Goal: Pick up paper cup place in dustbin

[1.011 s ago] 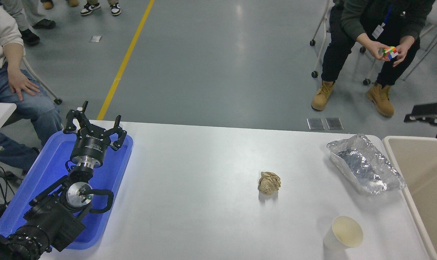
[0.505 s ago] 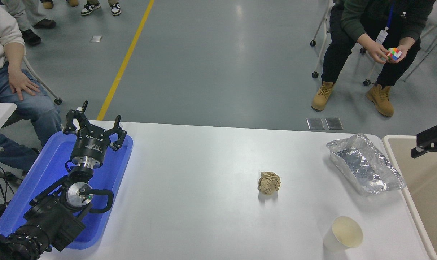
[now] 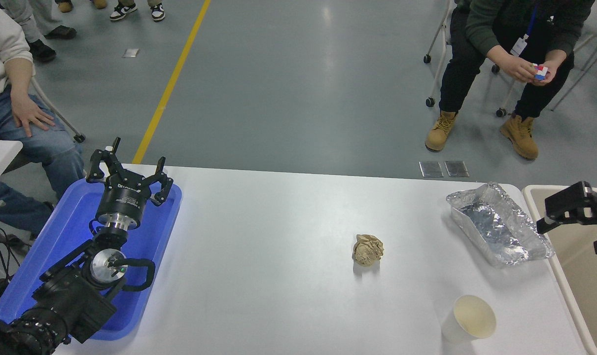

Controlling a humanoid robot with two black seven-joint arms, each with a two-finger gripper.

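Note:
The paper cup (image 3: 468, 318) stands upright on the white table near its front right corner, cream inside showing. The dustbin (image 3: 583, 288) is the beige bin at the table's right edge, cut off by the picture. My right gripper (image 3: 570, 237) reaches in from the right edge above the dustbin's far part, well behind and to the right of the cup. Its fingers (image 3: 557, 209) are spread, with nothing between them. My left gripper (image 3: 128, 170) is parked open over the blue tray at the lower left.
A crinkled foil tray (image 3: 498, 224) lies between the cup and the dustbin's far corner. A crumpled brown paper ball (image 3: 368, 250) sits mid-table. The blue tray (image 3: 52, 241) is below the left arm. One person sits at the far left, another at the far right.
My right gripper has come nearer and leftward from the right edge to over the dustbin, showing more of itself. The cup and left arm have not moved.

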